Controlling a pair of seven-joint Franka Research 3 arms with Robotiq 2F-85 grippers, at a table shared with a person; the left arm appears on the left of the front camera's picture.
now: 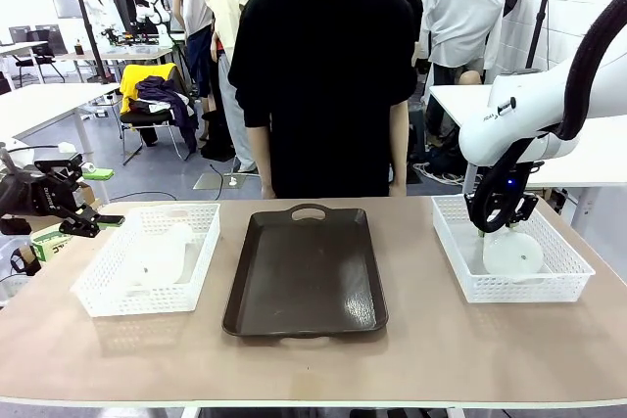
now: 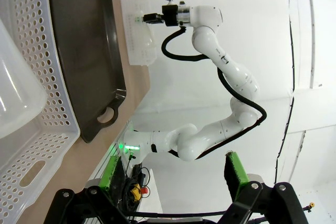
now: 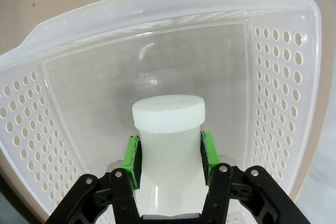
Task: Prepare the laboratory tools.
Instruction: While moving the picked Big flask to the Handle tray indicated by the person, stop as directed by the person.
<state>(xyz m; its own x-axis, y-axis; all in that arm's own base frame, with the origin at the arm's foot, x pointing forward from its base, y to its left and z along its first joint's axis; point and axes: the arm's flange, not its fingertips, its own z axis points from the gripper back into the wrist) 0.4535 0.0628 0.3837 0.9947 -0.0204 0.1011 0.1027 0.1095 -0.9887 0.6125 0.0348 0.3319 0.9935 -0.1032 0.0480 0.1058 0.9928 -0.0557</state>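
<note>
One frosted-white flask (image 1: 512, 254) lies on its side in the right white basket (image 1: 568, 276). My right gripper (image 1: 487, 227) is shut on its neck. In the right wrist view the green pads (image 3: 132, 161) press both sides of the capped neck of this flask (image 3: 168, 124), over the basket floor (image 3: 105, 77). A second flask (image 1: 162, 252) lies in the left basket (image 1: 108, 296). My left gripper (image 1: 90, 195) hangs open just left of that basket, holding nothing. Its wrist view shows the spread fingers (image 2: 234, 174), part of this flask (image 2: 13, 103) and the basket wall (image 2: 47, 77).
A dark brown handled tray (image 1: 306, 271) lies in the table's middle between the two baskets, also seen as the tray (image 2: 84, 40) in the left wrist view. A person in black (image 1: 328, 75) stands at the far edge. Bare tabletop (image 1: 313, 369) runs along the front.
</note>
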